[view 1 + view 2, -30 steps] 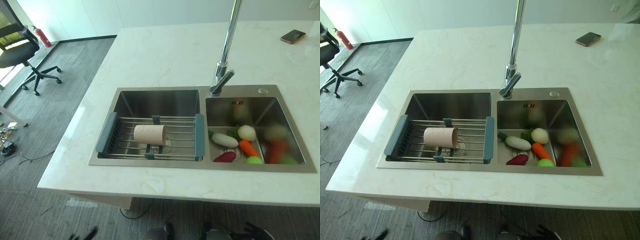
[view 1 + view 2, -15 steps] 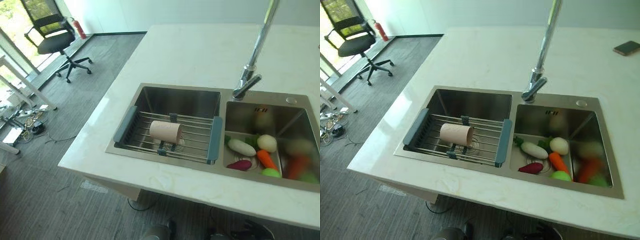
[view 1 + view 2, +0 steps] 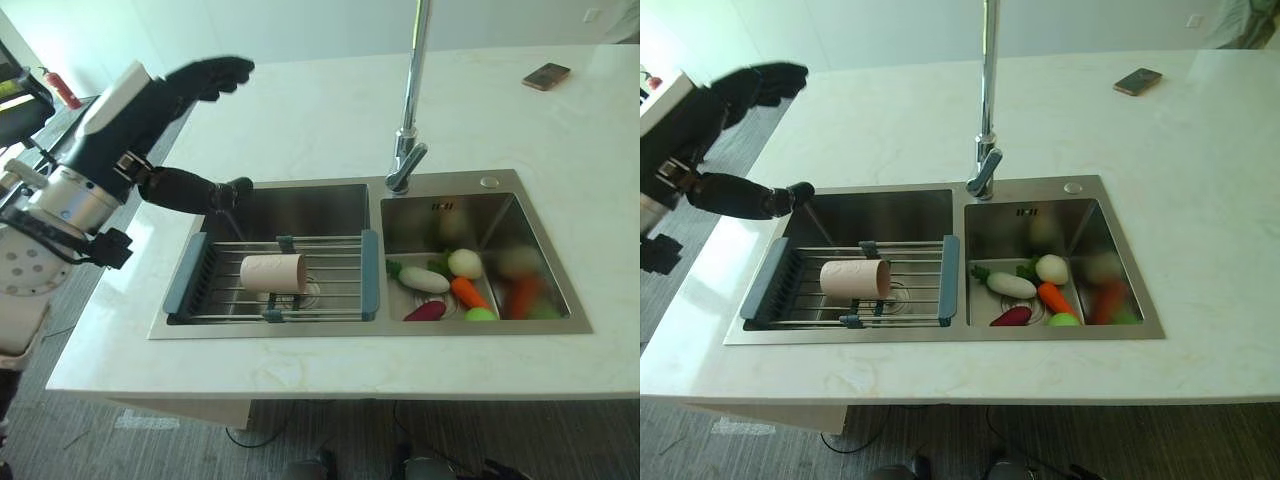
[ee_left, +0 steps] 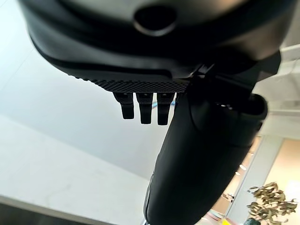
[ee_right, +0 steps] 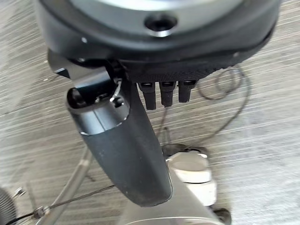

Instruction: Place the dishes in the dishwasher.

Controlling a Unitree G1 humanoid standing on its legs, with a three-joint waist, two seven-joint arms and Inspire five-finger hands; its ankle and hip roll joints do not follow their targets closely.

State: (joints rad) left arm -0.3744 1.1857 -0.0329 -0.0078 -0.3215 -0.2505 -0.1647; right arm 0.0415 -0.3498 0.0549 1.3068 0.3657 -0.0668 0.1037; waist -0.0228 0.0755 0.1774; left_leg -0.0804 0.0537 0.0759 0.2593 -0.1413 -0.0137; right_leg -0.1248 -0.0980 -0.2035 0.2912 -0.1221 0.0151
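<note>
The cup (image 3: 272, 272), a pale pink one, lies on its side on the wire rack (image 3: 270, 278) that spans the left basin of the sink (image 3: 300, 207), in the lower centre-left of the left eye view. It is the one dish here, and nothing touches it. No dishwasher is to be seen.

The left hand (image 3: 160, 105) is raised at the upper left of that view, above the desk (image 3: 330, 110) edge and well apart from the cup. Its fingers (image 3: 215, 72) stretch out towards the right of the frame with the thumb (image 3: 190, 190) spread wide below them, over the sink's far left corner; the hand is empty. The right hand (image 5: 140, 70) shows in its own wrist view hanging over the grey floor (image 5: 262, 140), fingers straight, thumb out, empty too.

Risks, as I judge them:
- The cup is round and on its side on thin rails, so a brush from the fingers could roll it along the rack or tip it into the basin.
- The hand has a long way to come down, so it may clip the rack's blue end (image 3: 186, 274) or the sink rim and shift the rack.
- The tap (image 3: 410, 100) stands upper centre, close enough to catch a wide swing of the arm.
- The toy vegetables (image 3: 450, 285) in the right basin and the phone (image 3: 546, 75) at the upper right are no dishes and should be left alone.
</note>
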